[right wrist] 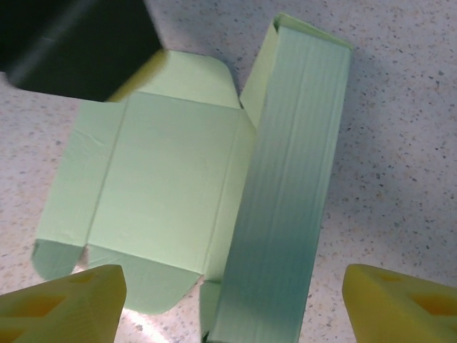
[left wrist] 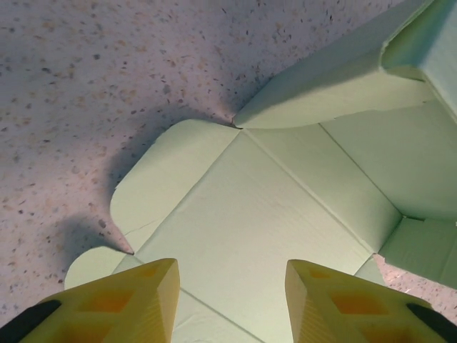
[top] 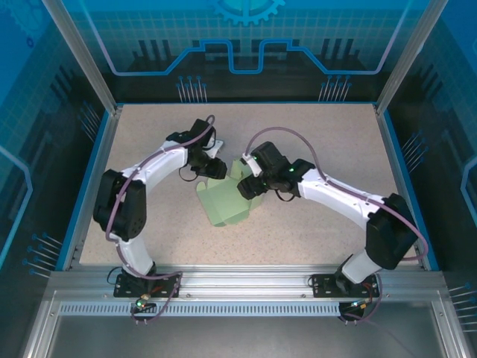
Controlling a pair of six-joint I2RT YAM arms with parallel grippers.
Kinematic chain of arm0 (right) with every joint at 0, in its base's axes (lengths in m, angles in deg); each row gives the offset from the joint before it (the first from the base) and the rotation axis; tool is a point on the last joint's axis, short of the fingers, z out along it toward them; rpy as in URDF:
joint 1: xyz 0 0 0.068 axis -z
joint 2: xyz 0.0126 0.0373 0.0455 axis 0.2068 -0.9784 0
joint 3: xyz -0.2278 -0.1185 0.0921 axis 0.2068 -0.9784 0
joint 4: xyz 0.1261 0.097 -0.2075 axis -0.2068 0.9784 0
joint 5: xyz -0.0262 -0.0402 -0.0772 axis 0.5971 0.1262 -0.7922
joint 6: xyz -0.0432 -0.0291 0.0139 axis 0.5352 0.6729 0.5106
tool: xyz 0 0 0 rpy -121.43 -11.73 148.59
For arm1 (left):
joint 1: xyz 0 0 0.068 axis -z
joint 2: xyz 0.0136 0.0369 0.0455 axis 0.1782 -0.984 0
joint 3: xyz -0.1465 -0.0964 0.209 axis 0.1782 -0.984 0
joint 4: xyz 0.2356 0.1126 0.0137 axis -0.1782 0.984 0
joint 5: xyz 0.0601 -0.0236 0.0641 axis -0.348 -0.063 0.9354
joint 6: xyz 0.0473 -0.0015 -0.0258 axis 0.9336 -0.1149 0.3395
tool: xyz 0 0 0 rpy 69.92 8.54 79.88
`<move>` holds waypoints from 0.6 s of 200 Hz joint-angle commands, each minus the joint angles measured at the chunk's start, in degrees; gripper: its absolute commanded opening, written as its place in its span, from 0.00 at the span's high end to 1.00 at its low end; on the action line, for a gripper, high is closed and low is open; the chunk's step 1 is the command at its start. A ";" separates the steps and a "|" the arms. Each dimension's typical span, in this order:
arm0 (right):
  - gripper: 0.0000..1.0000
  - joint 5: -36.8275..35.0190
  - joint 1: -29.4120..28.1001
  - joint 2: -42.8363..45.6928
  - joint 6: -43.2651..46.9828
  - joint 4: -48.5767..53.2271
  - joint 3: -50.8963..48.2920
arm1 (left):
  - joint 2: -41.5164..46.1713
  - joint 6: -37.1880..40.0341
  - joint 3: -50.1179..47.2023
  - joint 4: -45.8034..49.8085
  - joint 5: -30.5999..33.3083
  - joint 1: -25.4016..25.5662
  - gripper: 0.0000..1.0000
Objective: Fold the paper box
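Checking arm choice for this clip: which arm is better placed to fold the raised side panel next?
Right, probably. The right end effector is open with the raised side panel of the paper box between its fingers. The left end effector, also open, hovers over the flat base panel.

Materials and surface finishes in the work cell.
The box [right wrist: 164, 179] is thin matt card, pale green, finely ribbed on its raised panel. The table [top: 313, 224] has a matt, speckled, stone-like top. The fingers [left wrist: 136, 300] look like matt yellow plastic; the arms [top: 343, 195] wear smooth, glossy white shells; the rail [top: 246, 280] is brushed metal.
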 commanded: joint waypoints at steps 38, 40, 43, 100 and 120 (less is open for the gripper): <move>0.18 -0.84 0.56 -5.30 2.43 6.17 4.09 | 8.14 -5.42 -8.18 -10.20 2.12 -0.54 0.55; 0.18 -0.38 0.62 -5.39 2.48 6.24 4.09 | 8.37 -5.62 -8.47 -10.54 2.17 -0.54 0.55; 0.18 0.20 0.73 -5.57 2.50 6.27 4.00 | 8.63 -5.84 -8.87 -10.98 2.12 -0.56 0.55; 0.22 5.18 2.81 -8.17 3.79 7.51 3.49 | 11.17 -6.69 -11.80 -13.29 1.94 -0.54 0.55; 0.26 6.46 3.45 -8.61 4.01 7.59 3.58 | 11.52 -6.94 -12.46 -13.78 1.90 -0.55 0.55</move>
